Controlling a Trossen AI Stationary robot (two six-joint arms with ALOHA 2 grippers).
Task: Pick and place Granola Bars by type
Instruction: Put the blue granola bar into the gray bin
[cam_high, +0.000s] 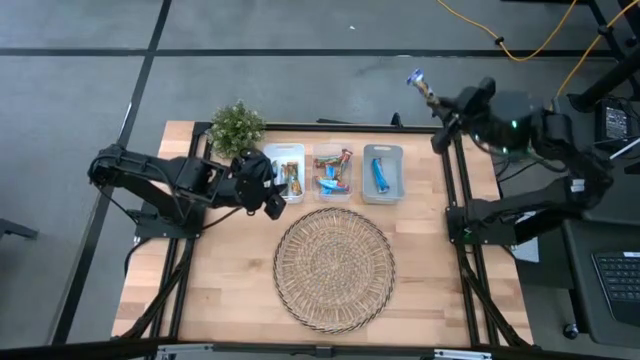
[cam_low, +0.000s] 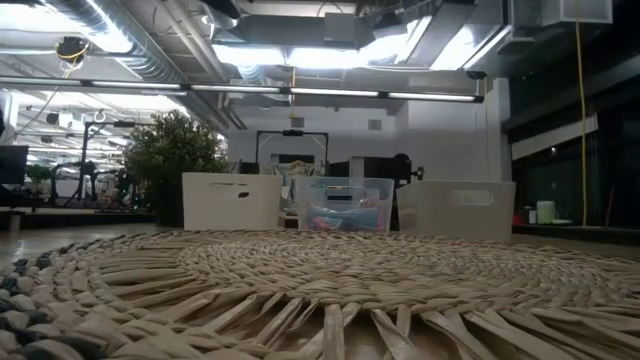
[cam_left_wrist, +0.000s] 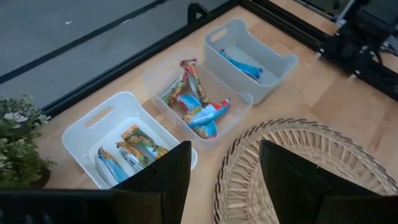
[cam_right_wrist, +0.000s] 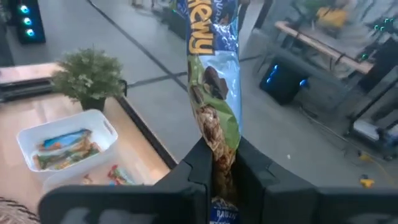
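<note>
Granola bars lie in three bins at the table's far side: several in the white left bin (cam_high: 285, 172) (cam_left_wrist: 127, 149), several in the clear middle bin (cam_high: 333, 172) (cam_left_wrist: 198, 106), one blue bar in the grey right bin (cam_high: 383, 172) (cam_left_wrist: 245, 63). My left gripper (cam_high: 270, 198) (cam_left_wrist: 224, 180) is open and empty, hovering between the left bin and the wicker tray (cam_high: 333, 268). My right gripper (cam_high: 436, 104) (cam_right_wrist: 225, 177) is beyond the table's far right corner, shut on a blue-and-green granola bar (cam_high: 416, 78) (cam_right_wrist: 214, 74). Neither gripper appears in the low view. My right gripper pinches the blue-and-green bar near one end (cam_right_wrist: 221, 163) between its two fingers (cam_right_wrist: 193, 171). The short end of the wrapper (cam_right_wrist: 224, 214) shows behind the fingers. Most of the bar sticks out past the fingertips, lifted clear of the table and everything else.
A potted plant (cam_high: 237, 127) (cam_right_wrist: 90, 74) stands at the far left corner beside the left bin. The round wicker tray (cam_low: 320, 290) (cam_left_wrist: 298, 162) fills the table's middle. Table frame rails (cam_high: 462, 200) run along the right side, near the right arm's base.
</note>
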